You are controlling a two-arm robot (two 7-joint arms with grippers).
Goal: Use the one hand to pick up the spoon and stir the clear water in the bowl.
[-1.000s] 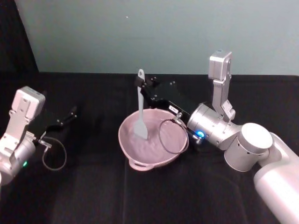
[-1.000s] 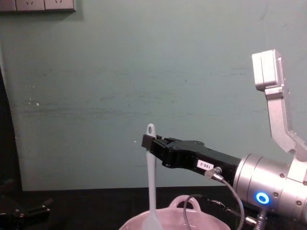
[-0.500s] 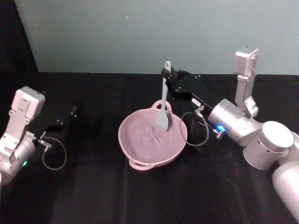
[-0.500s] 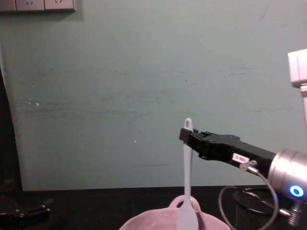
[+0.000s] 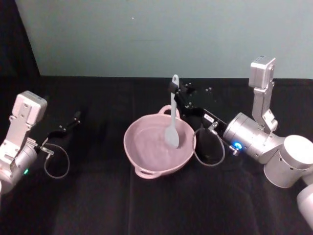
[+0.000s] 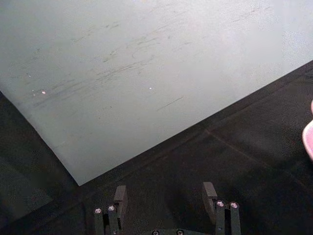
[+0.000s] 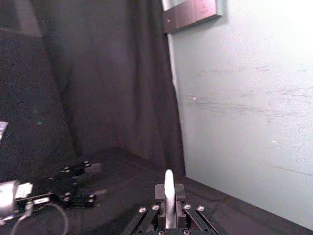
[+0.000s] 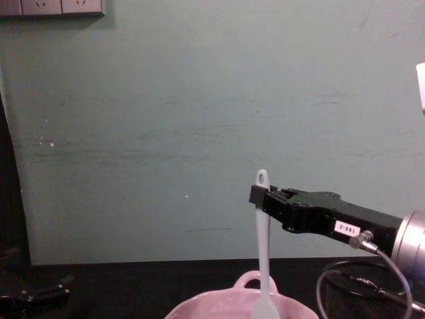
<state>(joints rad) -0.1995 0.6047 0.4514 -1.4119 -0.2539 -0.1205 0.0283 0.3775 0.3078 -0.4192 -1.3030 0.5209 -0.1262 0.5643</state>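
Right hand (image 5: pixel 172 89) pinches the spoon (image 5: pixel 171 120) upright, its head down in the bowl (image 5: pixel 129 147). A black mesh cup (image 8: pixel 372 302) sits just right of the bowl; left hand (image 6: pixel 165 190), spread, well left.

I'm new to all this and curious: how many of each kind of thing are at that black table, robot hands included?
Bowl: 1
Spoon: 1
Mesh cup: 1
Robot hands: 2 (left hand, right hand holding the spoon)
Total: 5
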